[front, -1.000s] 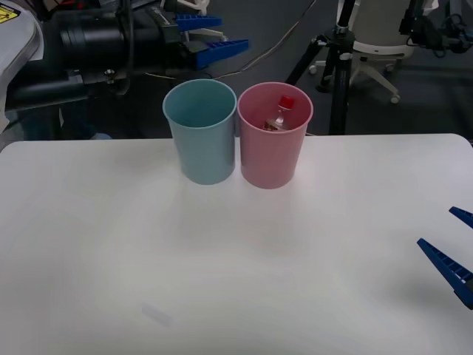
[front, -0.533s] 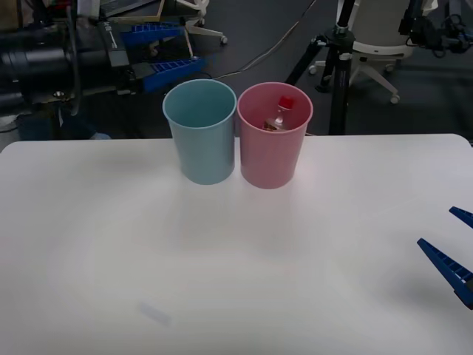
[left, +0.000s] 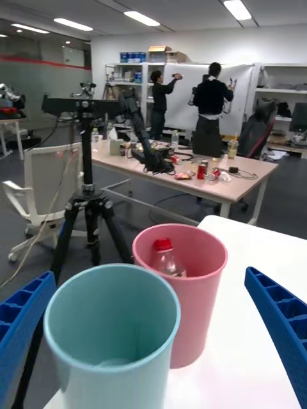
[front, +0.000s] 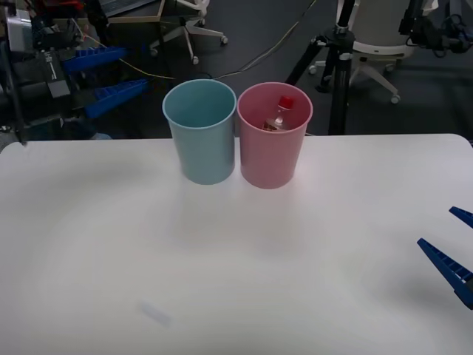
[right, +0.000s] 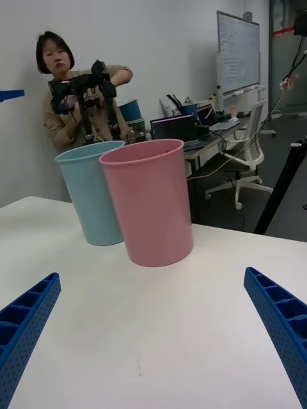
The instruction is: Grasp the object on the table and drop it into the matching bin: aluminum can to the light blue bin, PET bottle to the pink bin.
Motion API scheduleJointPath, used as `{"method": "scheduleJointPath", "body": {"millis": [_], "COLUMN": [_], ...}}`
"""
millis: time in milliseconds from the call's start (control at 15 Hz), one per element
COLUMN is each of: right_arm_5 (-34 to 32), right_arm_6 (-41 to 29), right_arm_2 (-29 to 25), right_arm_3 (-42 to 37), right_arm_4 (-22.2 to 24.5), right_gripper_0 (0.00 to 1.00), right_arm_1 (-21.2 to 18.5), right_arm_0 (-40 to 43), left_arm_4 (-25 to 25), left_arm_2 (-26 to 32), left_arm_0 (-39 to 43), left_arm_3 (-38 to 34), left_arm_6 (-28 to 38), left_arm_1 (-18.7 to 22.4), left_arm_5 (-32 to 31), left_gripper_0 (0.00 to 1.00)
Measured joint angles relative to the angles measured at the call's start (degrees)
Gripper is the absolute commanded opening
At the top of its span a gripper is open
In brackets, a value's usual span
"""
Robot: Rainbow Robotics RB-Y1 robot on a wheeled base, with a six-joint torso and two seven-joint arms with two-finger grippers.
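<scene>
The PET bottle (front: 281, 112), clear with a red cap, stands tilted inside the pink bin (front: 273, 148); the left wrist view also looks down on the bottle (left: 165, 259) in that bin (left: 192, 307). The light blue bin (front: 201, 137) touches the pink one on its left, near the far edge of the white table (front: 222, 259). My left gripper (front: 105, 77) hangs open and holds nothing, beyond the table's far left corner and left of the light blue bin (left: 112, 345). My right gripper (front: 457, 244) hangs open well above the table's right edge, facing the pink bin (right: 150, 204) and the light blue bin (right: 93, 192).
A black tripod (front: 336, 66) and a white office chair (front: 377, 44) stand on the floor behind the table. Wide bare tabletop lies between the bins and the near edge.
My left arm has drawn back to the left, away from behind the bins, its gripper still open. The right gripper, both bins and the bottle have stayed put.
</scene>
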Motion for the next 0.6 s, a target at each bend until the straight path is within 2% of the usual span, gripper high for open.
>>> {"method": "scheduleJointPath", "body": {"millis": [467,600], "right_arm_5": [0.0,0.0], "right_arm_6": [0.0,0.0], "right_arm_2": [0.0,0.0], "right_arm_3": [0.0,0.0], "right_arm_4": [0.0,0.0], "right_gripper_0": [1.00,1.00], "right_arm_1": [0.0,0.0], "right_arm_0": [0.0,0.0], "left_arm_4": [-1.9,-7.2], "left_arm_2": [15.6,22.4], "left_arm_0": [17.2,21.8], "left_arm_3": [-3.0,-4.6], "left_arm_6": [-0.1,0.4], "left_arm_1": [-1.2,-4.5], "left_arm_5": [-2.8,-4.2], "left_gripper_0": [1.00,1.00]}}
